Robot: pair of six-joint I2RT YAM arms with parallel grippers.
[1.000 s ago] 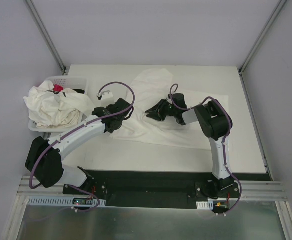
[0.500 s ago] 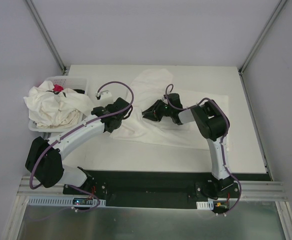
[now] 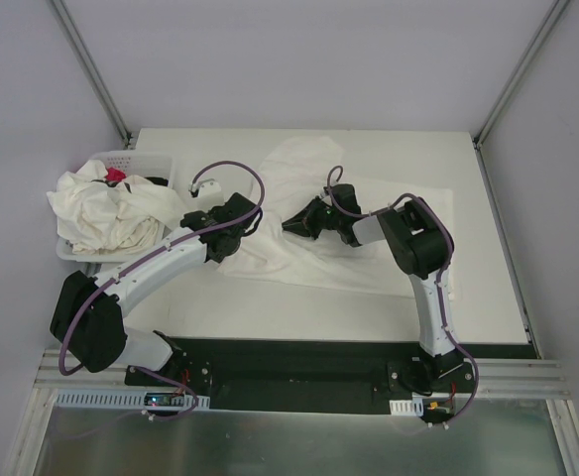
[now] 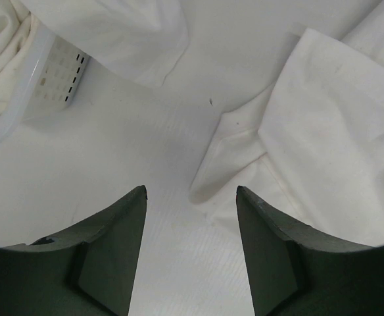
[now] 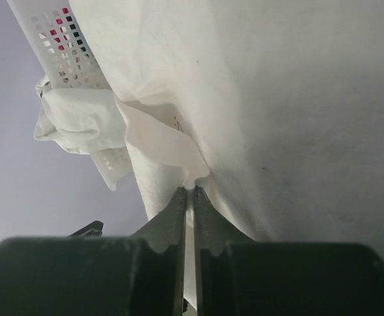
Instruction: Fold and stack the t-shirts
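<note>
Pinching a small ridge of the shirt (image 3: 304,174) between its closed fingers, the right claw (image 5: 189,191) sits near the middle of the tabletop (image 3: 270,307). The shirt lies spread flat there, and from above the arms cover part of its middle. The left claw (image 4: 191,191) hangs open and empty over the shirt's edge at 9 o'clock. More shirts (image 3: 101,213) lie crumpled in the basket (image 3: 141,161) at 10 o'clock, nearly covering a red packet (image 3: 117,176).
</note>
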